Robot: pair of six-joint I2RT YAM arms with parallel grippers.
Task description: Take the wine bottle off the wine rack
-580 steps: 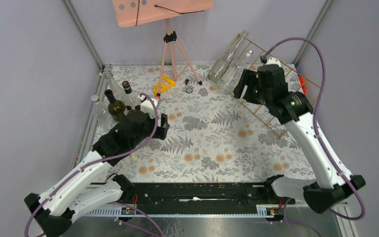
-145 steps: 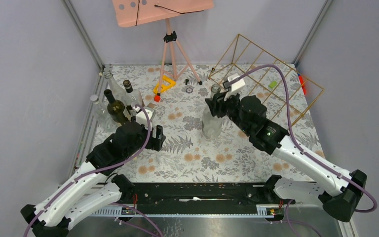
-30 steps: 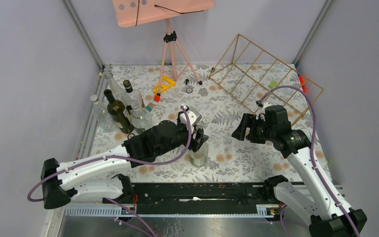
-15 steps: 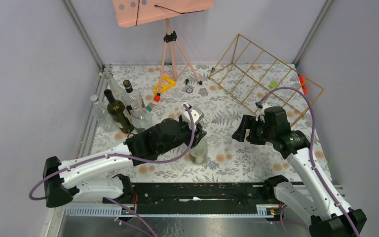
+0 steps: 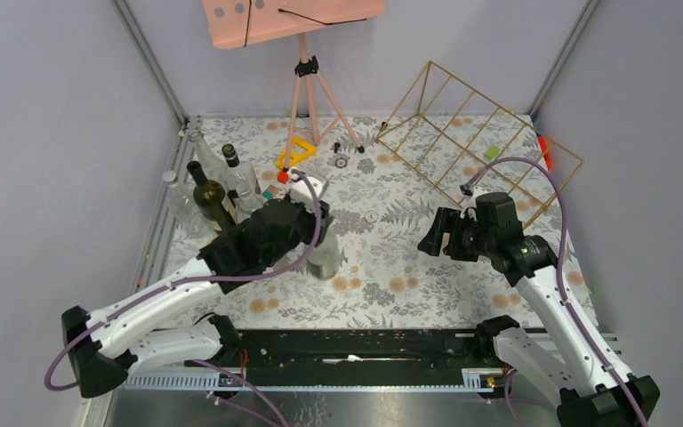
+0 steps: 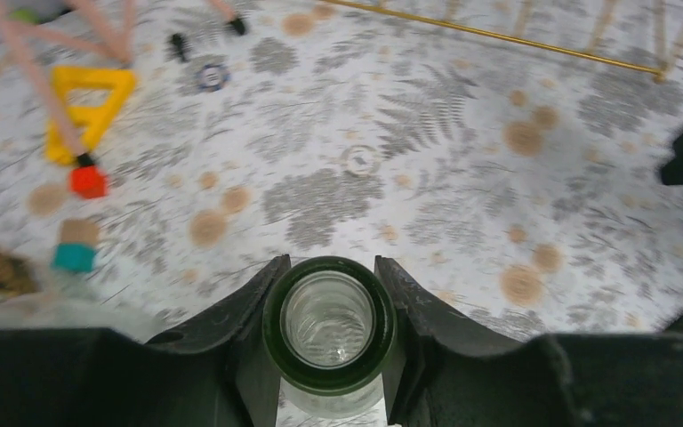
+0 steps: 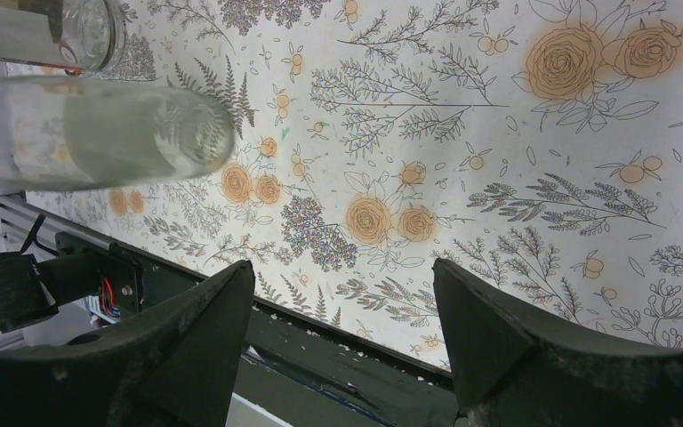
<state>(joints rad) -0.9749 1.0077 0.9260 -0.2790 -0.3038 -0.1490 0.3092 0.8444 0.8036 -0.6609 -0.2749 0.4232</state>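
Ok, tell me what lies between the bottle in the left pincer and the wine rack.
Only a small ring on bare floral cloth lies between the bottle and the wine rack; the left wrist view shows it.

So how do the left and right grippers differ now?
The left gripper has its fingers closed on the neck of the wine bottle; the right gripper has them apart, holding nothing. The left gripper is by the standing bottles; the right gripper, nearer the wine rack. Both are black.

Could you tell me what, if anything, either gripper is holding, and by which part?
Left gripper grips the wine bottle by its neck; right gripper holds nothing.
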